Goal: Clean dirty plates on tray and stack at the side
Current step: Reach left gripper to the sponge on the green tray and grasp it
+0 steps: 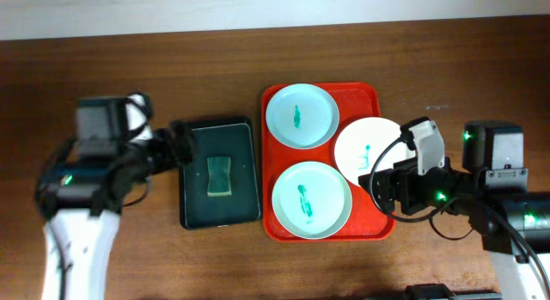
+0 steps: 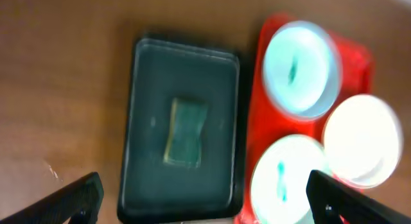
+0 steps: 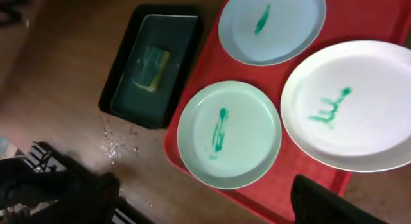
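The red tray (image 1: 365, 98) holds three plates, each with a teal-green smear. One mint-blue plate (image 1: 301, 116) is at the back and another (image 1: 311, 199) at the front. The white plate (image 1: 368, 147) is at the right, overlapping the tray's rim. My left gripper (image 1: 182, 143) is open and empty at the left edge of a black tray. My right gripper (image 1: 381, 186) is open and empty at the red tray's right edge, beside the white plate. The right wrist view shows the front plate (image 3: 229, 134), back plate (image 3: 273, 25) and white plate (image 3: 353, 105) ahead of the open jaws (image 3: 205, 208).
A smaller black tray (image 1: 241, 197) with a green-yellow sponge (image 1: 220, 176) lies left of the red tray. It is near the middle of the left wrist view (image 2: 148, 89), with the sponge (image 2: 186, 131) ahead of the open jaws (image 2: 205, 208). Crumbs or droplets (image 3: 115, 144) lie on the brown table.
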### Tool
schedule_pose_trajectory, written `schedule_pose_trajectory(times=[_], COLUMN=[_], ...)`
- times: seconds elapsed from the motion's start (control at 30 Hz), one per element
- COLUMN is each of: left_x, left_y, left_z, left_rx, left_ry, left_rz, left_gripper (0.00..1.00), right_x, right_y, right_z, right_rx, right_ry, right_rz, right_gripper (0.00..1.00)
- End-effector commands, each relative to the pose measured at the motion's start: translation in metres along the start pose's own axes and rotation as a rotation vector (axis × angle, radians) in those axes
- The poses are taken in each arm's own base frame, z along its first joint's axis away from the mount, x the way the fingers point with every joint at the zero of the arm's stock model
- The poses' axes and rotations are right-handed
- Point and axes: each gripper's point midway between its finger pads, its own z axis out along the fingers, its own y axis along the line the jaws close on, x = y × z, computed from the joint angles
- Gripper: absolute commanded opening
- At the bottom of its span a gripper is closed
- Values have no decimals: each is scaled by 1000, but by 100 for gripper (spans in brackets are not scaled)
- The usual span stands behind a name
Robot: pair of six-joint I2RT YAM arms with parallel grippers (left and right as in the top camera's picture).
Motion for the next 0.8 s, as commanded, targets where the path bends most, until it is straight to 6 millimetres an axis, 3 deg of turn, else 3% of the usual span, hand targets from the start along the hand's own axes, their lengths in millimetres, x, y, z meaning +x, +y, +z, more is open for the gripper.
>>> schedule_pose_trajectory(times=[0.0, 0.17, 0.33, 0.5, 0.6, 0.67, 0.77], left_x=[27, 45, 58, 85, 91, 90, 81], left_y=[-8, 6, 19, 20, 32, 31, 25], left_z=[42, 90, 156, 208, 221, 225, 219], left_rx=[-39, -120, -197, -274, -378, -382, -367], left_ry=[193, 356, 458, 530, 523, 511, 502], left_rz=[56, 65, 81, 156, 205, 213, 203], left_gripper=[99, 99, 70, 59, 36, 1, 0], right_x=[-5, 0, 4, 4, 6, 8, 11], right_y=[6, 6, 7, 7, 7, 7, 8], right_z=[-6, -6, -6, -6, -6, -6, -6], right_rx=[-20, -21, -23, -23, -24, -25, -26], right_ry=[-20, 0, 16, 16, 22, 31, 42], right_rz=[-4, 9, 20, 20, 24, 30, 38], right_gripper=[83, 77, 73, 70, 70, 68, 63])
